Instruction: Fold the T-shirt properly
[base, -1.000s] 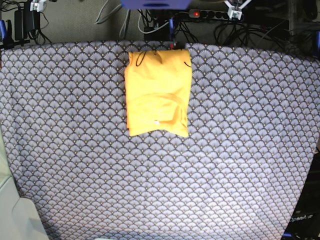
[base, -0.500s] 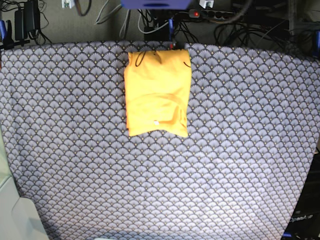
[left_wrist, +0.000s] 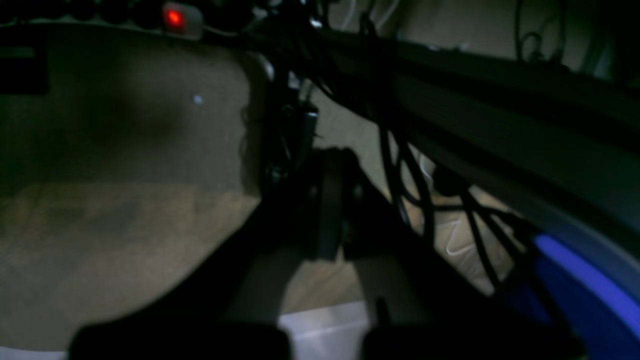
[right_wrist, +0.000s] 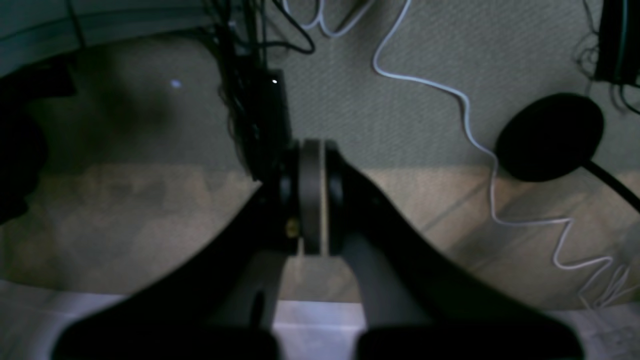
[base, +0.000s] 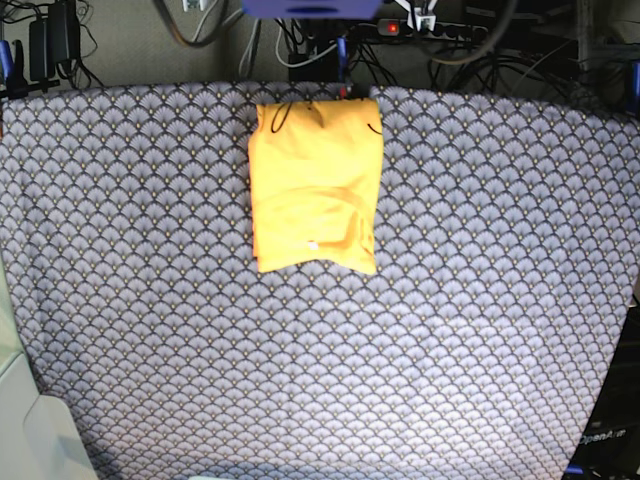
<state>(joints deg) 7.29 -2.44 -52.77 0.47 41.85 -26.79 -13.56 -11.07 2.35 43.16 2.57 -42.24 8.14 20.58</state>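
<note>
In the left wrist view, dim and blurred, we saw the left gripper (left_wrist: 327, 210) with its two dark fingers (left_wrist: 260, 280) pressed together at the tips, nothing between them. Behind it lay a carpeted floor (left_wrist: 125, 150), a tangle of black cables (left_wrist: 400, 165) and a red indicator light (left_wrist: 174, 18). A pale strip of the worktop cloth (left_wrist: 320, 330) showed at the bottom edge.

In the right wrist view, we found the right gripper (right_wrist: 312, 200) likewise closed on nothing, its fingers (right_wrist: 380, 270) meeting at the tips. A thin white cable (right_wrist: 470, 130) wandered across the floor beside a round black object (right_wrist: 550, 136).

In the base view, we saw the T-shirt (base: 315, 185) folded into a tall yellow-orange rectangle, lying flat at the middle of the worktop's far edge, its top edge touching that edge. A thin dark thread (base: 282, 115) curled near its top. The patterned grey cloth (base: 450, 330) covered the worktop around it. Both grippers were partly in sight here, beyond the worktop's far edge.
</note>
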